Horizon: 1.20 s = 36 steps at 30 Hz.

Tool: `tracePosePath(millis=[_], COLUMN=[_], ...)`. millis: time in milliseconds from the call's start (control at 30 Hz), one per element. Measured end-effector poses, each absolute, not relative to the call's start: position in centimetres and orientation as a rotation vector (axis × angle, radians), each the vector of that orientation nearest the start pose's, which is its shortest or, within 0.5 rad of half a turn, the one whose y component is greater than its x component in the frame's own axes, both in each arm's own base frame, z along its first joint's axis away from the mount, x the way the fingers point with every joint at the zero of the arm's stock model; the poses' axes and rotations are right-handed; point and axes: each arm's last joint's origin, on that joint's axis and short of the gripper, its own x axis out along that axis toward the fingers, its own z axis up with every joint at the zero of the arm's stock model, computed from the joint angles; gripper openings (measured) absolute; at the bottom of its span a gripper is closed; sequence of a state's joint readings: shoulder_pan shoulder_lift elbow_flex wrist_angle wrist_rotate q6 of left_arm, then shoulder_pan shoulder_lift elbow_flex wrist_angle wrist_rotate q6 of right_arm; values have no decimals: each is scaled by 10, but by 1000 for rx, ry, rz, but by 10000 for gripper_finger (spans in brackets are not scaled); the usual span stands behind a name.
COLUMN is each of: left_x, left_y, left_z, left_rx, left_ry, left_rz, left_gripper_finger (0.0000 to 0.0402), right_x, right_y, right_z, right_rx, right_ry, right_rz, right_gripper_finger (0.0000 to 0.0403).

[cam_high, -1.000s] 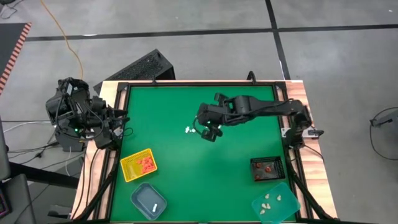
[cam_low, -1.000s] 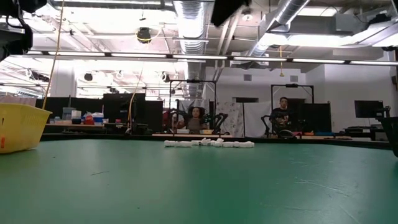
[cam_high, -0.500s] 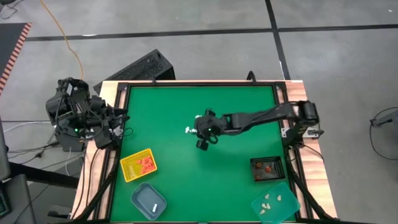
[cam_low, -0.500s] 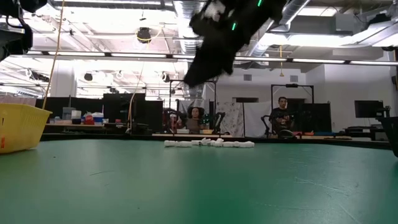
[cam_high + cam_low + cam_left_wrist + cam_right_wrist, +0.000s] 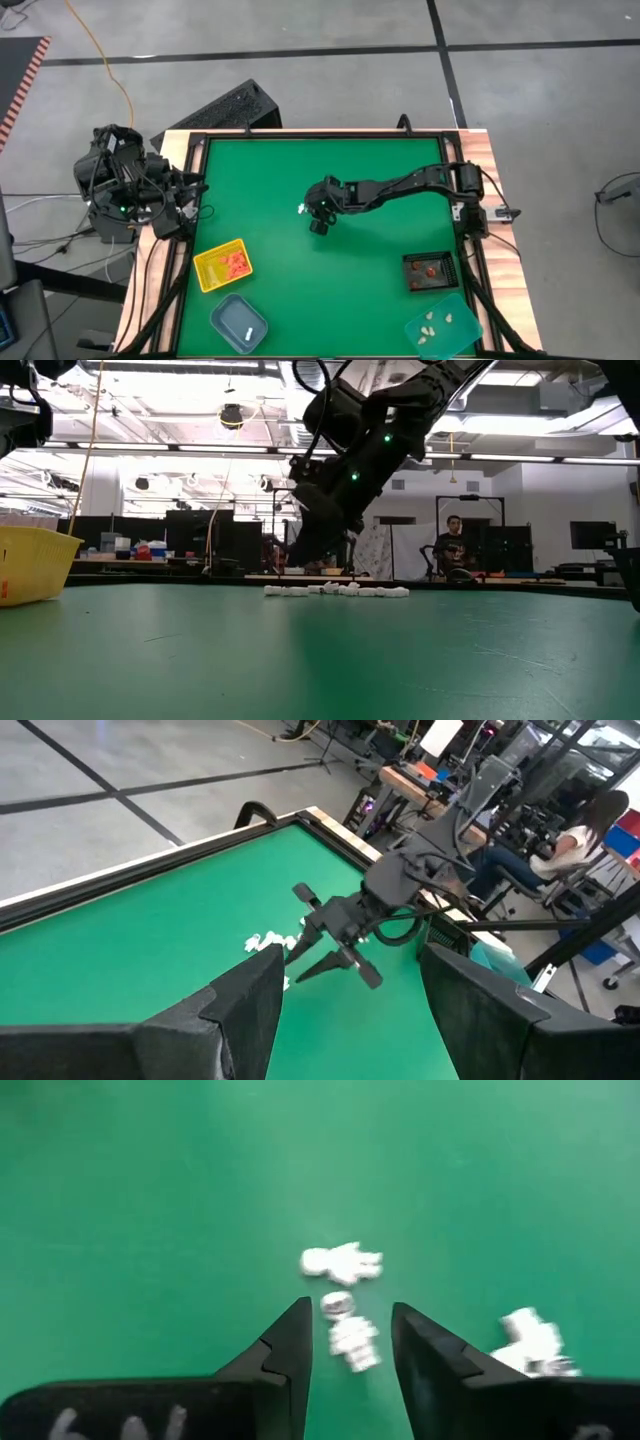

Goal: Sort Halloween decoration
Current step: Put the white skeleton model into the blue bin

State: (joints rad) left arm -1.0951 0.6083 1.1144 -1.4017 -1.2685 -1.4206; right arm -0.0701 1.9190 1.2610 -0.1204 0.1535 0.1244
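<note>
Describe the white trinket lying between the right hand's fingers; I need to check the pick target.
The white trinket is a tiny pale figure, apparently moulded plastic, with a rounded head end and a banded body, lying flat and slightly slanted on the green mat. It sits in the gap of the open right hand, touching neither finger that I can see. A similar white figure lies just beyond it, apart.

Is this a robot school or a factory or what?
Probably a robot lab or workshop: a green-topped table with robot arms, bare pipes and ducts overhead, and people sitting at desks behind.
</note>
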Motion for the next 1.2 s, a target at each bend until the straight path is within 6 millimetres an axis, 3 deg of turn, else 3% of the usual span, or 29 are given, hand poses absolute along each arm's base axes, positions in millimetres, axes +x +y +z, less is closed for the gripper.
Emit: tracePosePath(millis=[367, 567, 900, 1200], left_x=[41, 40, 40, 41], left_y=[-18, -17, -17, -18], left_z=[365, 366, 366, 366], left_rx=[-546, -539, -544, -549], left_ry=[137, 116, 117, 122], left_rz=[352, 363, 362, 359], left_gripper_finger=[226, 226, 226, 226], right_x=[411, 413, 423, 423], right_y=[-41, -47, -53, -55], right_z=[189, 181, 152, 146], right_rx=[-34, -86, -68, -40], right_ry=[771, 786, 827, 856], right_rz=[-152, -134, -121, -129], right_gripper_finger=[217, 210, 206, 180])
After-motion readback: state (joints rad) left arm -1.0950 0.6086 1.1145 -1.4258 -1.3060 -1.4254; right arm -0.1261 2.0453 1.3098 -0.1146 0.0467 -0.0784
